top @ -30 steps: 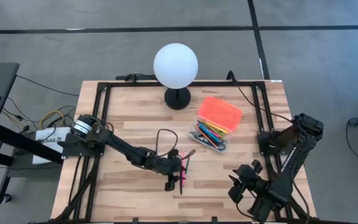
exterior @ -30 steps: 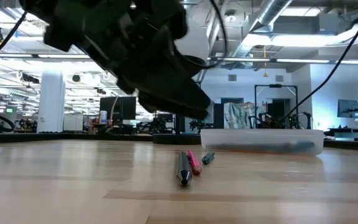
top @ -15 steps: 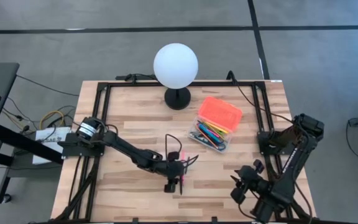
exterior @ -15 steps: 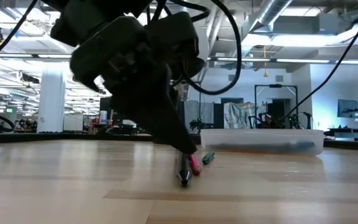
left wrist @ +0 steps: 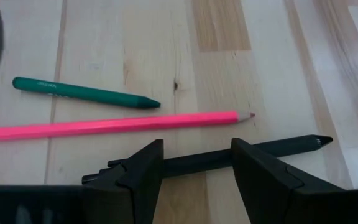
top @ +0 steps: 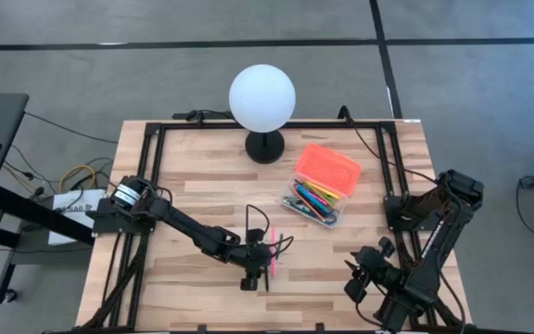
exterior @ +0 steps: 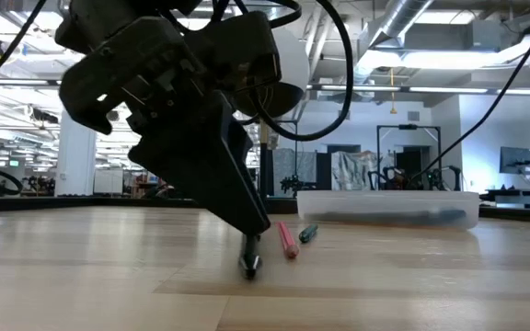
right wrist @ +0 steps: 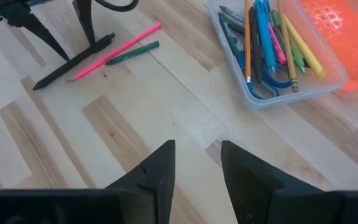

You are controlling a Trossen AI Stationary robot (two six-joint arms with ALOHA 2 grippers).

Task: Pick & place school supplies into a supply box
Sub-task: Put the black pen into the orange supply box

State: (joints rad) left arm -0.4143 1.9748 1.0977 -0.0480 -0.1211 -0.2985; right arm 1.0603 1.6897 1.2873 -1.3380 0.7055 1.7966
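A: What changed in the last second?

B: The left tool [left wrist: 194, 168] has dropped from above the loose pens to the surface [top: 202, 167]. Its fingers [left wrist: 143, 171] now stand spread on either side of the black pen [left wrist: 272, 148], not yet clenched.

A: And the others?

B: The pink pencil [left wrist: 110, 124] and green marker [left wrist: 82, 92] lie just beyond it, untouched. The supply box [top: 323, 186] sits far right, lid open, already holding several supplies.

A: The right tool [right wrist: 196, 163]?

B: Waiting at the near right, parted and holding nothing. A grasp looks next.
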